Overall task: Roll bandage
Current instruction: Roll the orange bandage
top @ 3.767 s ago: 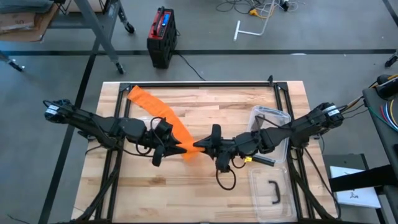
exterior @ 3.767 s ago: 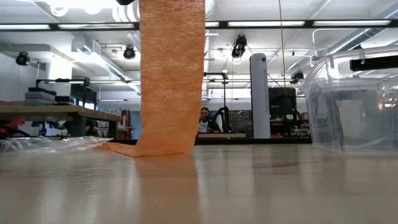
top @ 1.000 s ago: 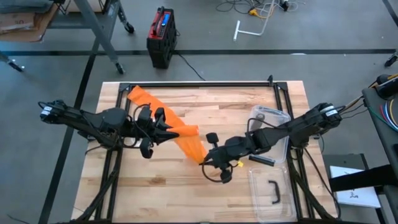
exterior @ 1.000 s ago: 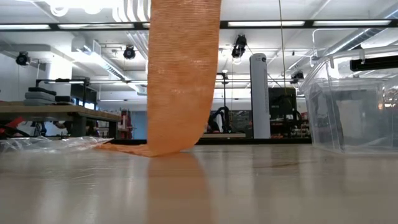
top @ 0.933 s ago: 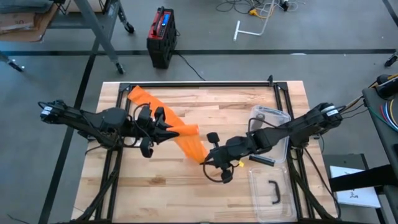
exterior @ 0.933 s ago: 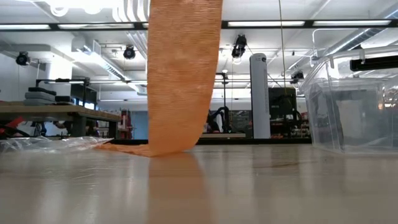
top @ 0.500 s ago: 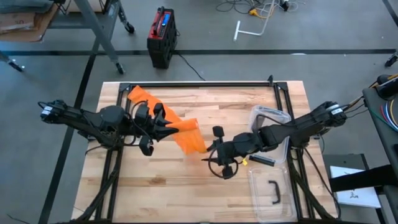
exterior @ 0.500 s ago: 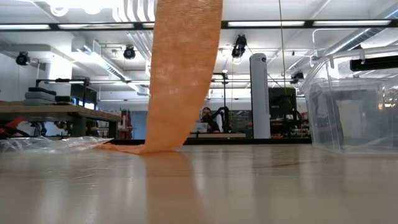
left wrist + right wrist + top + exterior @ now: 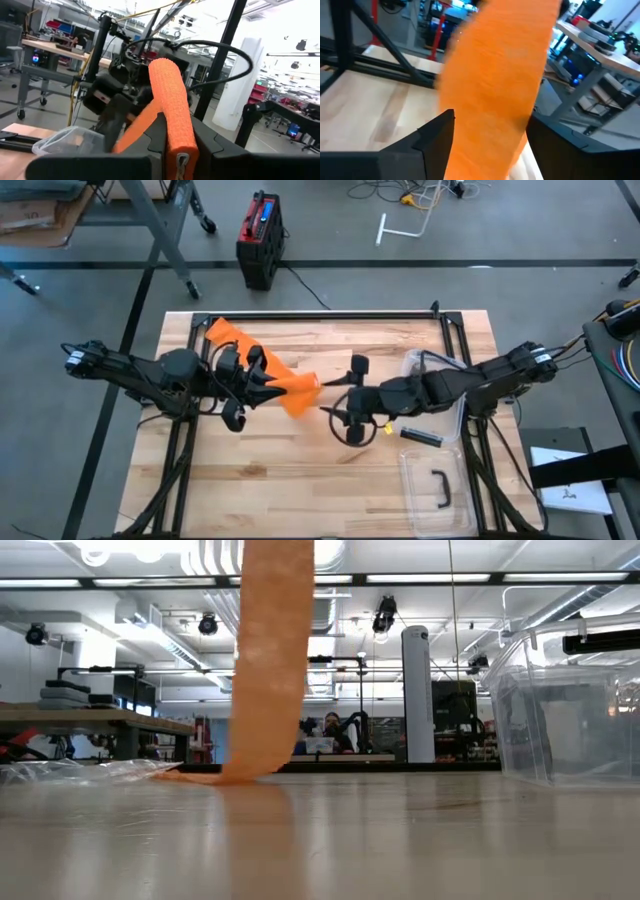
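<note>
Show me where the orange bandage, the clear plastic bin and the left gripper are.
orange bandage [image 9: 232,335]: high view, on its flat stretch.
clear plastic bin [image 9: 560,710]: low view, on its front wall.
left gripper [image 9: 283,386]: high view, between its fingertips on the bandage.

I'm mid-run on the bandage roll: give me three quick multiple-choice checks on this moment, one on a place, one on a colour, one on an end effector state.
1. Where does the clear plastic bin stand on the table?
A. On the right arm's side
B. On the left arm's side
C. At the centre

2. What colour is the bandage?
A. White
B. Blue
C. Orange

3. What is the left end effector doing?
A. Open above a bare table
B. Shut on the bandage
C. Resting inside the bin

Answers:
1. A, the high view shows the bin under the right arm, near the table's right edge.
2. C, the strip is orange in every view.
3. B, the left wrist view shows the bandage pinched between its fingers, while the right end effector stands open beside the strip.
</note>
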`<action>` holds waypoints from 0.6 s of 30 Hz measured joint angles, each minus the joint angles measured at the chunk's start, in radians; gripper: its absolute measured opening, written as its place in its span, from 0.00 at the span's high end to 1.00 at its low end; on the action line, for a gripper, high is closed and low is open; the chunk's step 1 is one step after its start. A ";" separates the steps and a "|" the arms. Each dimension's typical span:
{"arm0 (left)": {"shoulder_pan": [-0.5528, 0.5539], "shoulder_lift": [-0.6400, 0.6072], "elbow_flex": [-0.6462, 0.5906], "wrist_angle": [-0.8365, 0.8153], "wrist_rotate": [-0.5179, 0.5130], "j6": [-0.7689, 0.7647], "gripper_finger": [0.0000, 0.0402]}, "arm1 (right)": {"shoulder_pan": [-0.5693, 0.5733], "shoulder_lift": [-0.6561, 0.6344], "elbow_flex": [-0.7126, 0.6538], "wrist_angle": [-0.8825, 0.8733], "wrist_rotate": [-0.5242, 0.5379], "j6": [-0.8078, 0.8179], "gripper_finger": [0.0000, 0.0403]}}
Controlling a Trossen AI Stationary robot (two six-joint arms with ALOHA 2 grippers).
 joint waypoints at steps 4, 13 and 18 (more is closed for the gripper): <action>0.000 0.009 0.020 -0.005 0.007 0.005 0.91 | -0.018 0.001 0.008 0.024 -0.001 -0.011 0.42; 0.000 0.058 0.066 -0.054 0.009 0.023 0.91 | -0.084 0.014 0.009 0.220 -0.307 -0.059 0.48; -0.001 0.079 0.080 -0.059 -0.022 0.068 0.91 | -0.103 0.041 0.009 0.227 -0.376 0.007 0.53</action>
